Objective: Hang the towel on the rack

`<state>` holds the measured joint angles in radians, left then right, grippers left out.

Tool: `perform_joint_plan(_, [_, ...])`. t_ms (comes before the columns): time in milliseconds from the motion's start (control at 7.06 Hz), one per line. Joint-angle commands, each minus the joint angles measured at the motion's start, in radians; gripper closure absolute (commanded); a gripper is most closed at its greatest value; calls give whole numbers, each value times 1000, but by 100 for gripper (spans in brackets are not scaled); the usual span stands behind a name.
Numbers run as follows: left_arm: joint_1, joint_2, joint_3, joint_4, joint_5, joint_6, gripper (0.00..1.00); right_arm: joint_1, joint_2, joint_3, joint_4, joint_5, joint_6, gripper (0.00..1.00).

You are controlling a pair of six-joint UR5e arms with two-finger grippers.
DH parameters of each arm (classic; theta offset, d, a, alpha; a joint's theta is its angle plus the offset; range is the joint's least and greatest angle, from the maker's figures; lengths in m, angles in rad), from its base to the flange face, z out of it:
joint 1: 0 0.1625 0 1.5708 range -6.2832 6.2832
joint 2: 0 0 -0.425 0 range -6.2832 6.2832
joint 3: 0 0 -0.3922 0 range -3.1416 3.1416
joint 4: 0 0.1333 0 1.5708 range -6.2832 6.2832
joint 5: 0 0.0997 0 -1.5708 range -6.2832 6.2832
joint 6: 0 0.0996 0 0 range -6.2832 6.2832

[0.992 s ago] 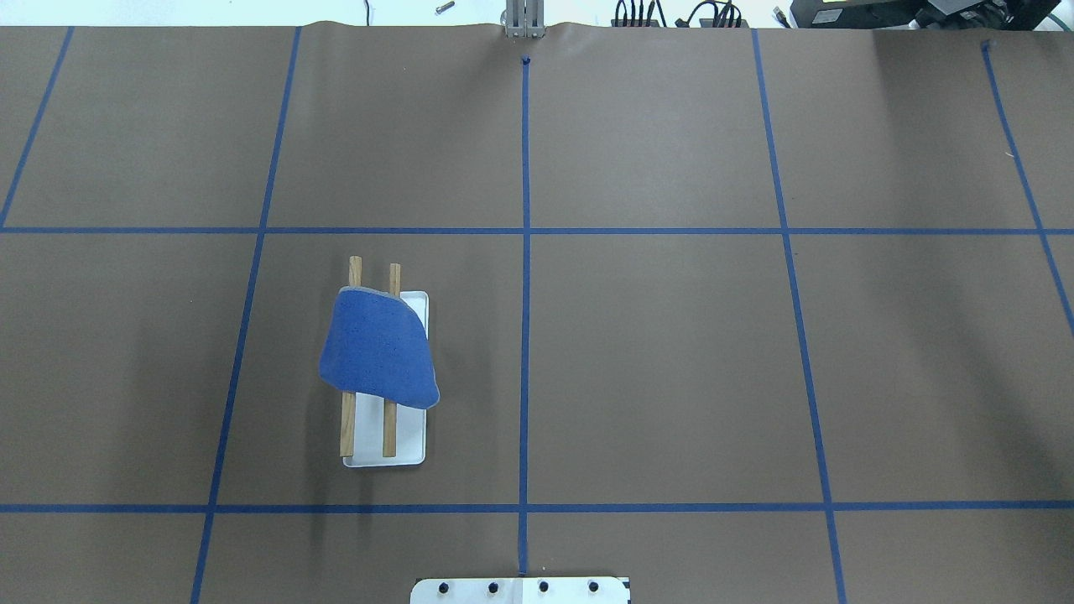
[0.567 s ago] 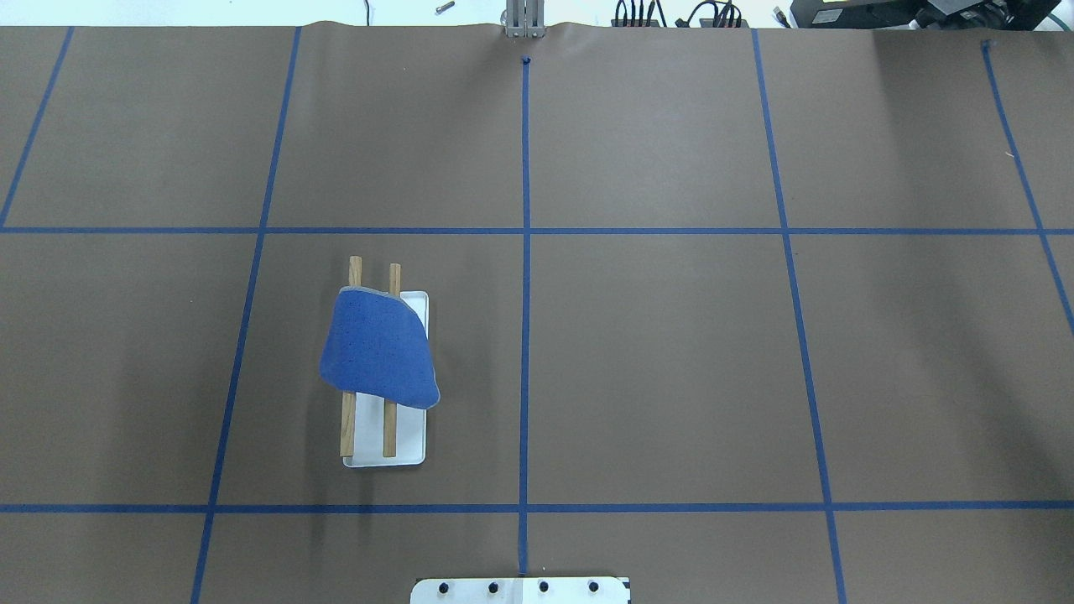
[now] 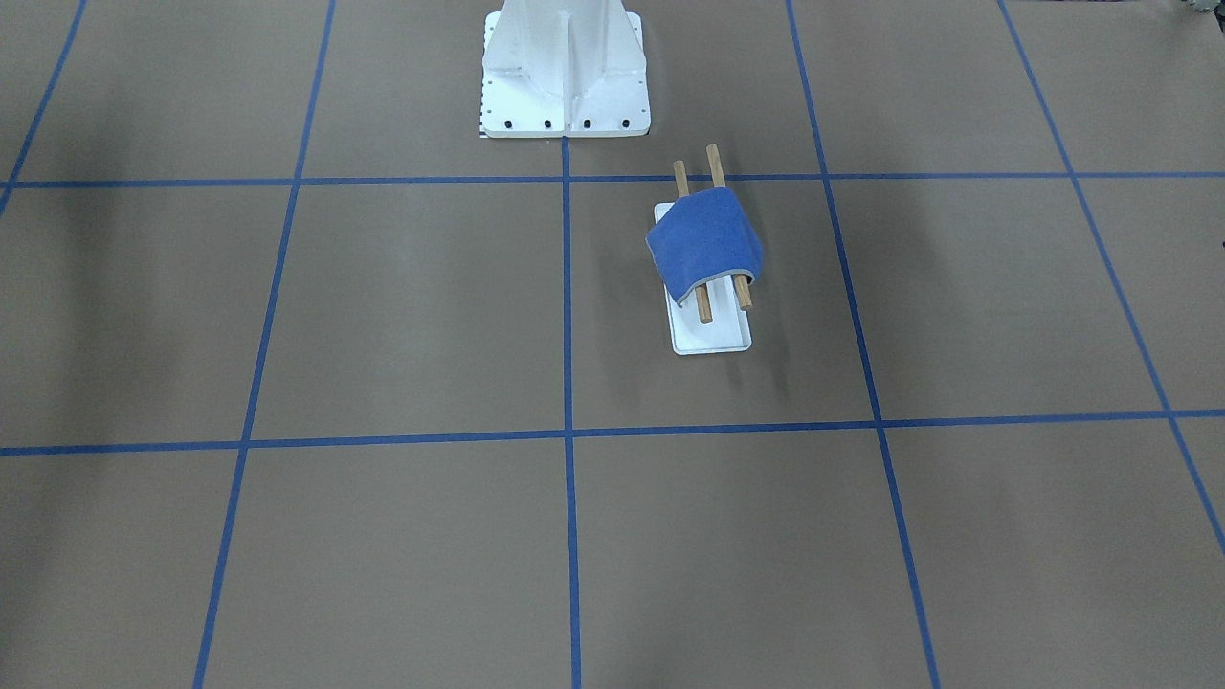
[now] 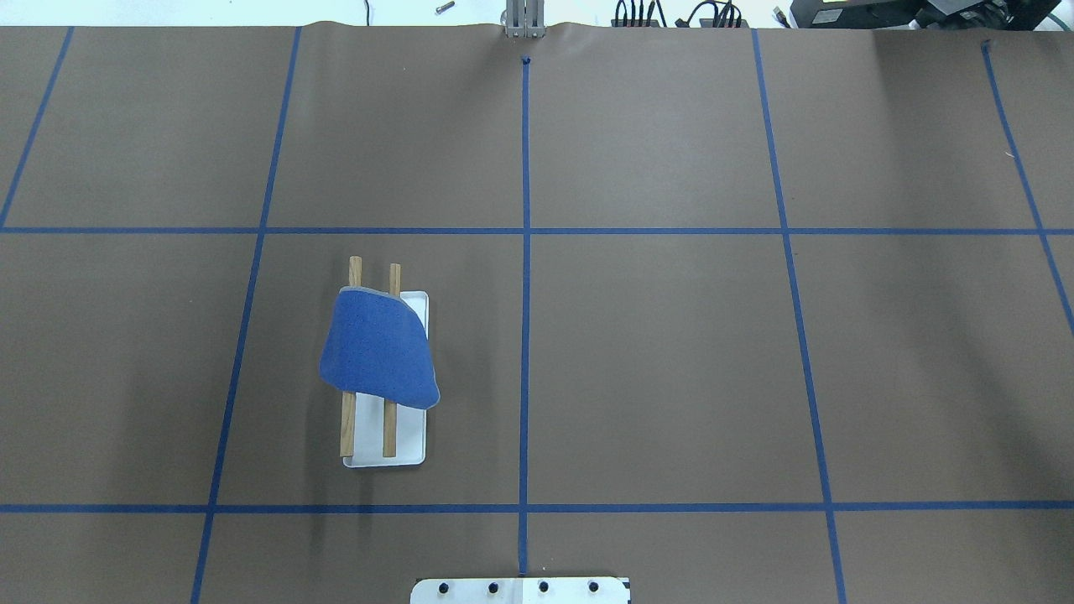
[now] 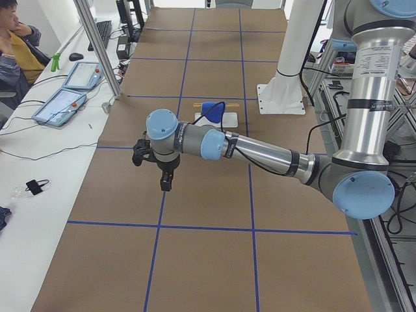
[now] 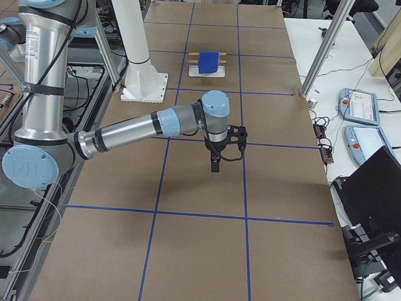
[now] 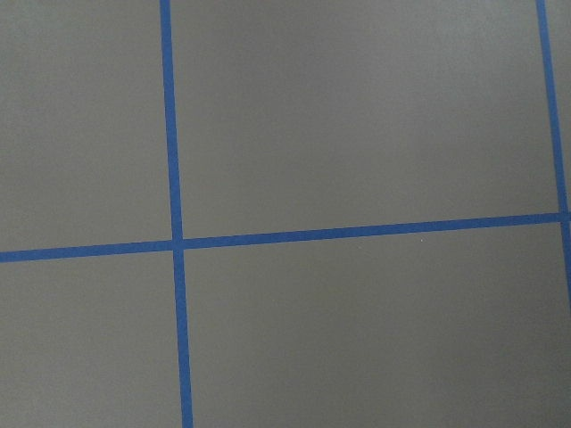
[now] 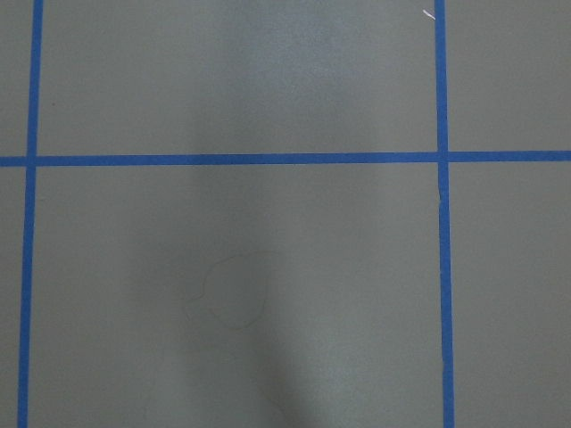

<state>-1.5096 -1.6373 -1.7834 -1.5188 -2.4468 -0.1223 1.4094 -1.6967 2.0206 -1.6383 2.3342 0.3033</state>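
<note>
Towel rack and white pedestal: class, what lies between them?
Nothing but brown table paper and a blue tape line between rack and pedestal, shown in the overhead view.

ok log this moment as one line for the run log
towel: draped over both rack bars | left gripper: away from rack, open/shut unclear | right gripper: away from rack, open/shut unclear | task: looks done

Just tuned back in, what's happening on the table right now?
The towel lies draped over both wooden bars of the rack, with nothing gripping it. Both arms are away from it: the left end effector and the right end effector hang over the table. Whether they are open or shut cannot be told from the side views.
</note>
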Motion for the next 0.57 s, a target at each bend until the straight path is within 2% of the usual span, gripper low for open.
perform_joint_plan(0, [-1,5,-10,-21,-6,0,2,-12,8,6,2,1,2,0])
perform_joint_plan(425, [0,-3,-16,-24,-5,-11,2,-15,20,6,2,1,-3,0])
